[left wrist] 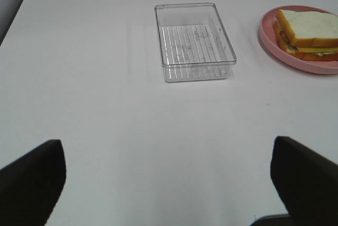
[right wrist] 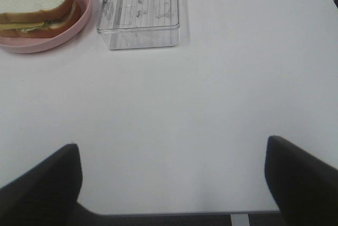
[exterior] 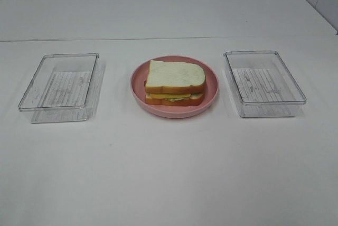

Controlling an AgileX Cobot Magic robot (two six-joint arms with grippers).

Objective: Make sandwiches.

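A sandwich [exterior: 174,82] of two white bread slices with orange-brown crusts, with yellow cheese and a bit of green between them, sits on a pink round plate [exterior: 211,81] at the table's middle. It also shows in the left wrist view [left wrist: 309,35] and the right wrist view [right wrist: 37,7]. Neither arm shows in the exterior view. My left gripper [left wrist: 169,184] is open and empty over bare table, well short of the left tray. My right gripper [right wrist: 174,184] is open and empty near the table's front edge.
An empty clear plastic tray [exterior: 60,87] stands left of the plate, also in the left wrist view [left wrist: 194,41]. Another empty clear tray [exterior: 263,83] stands to the right, also in the right wrist view [right wrist: 140,10]. A seam runs across the white table behind them.
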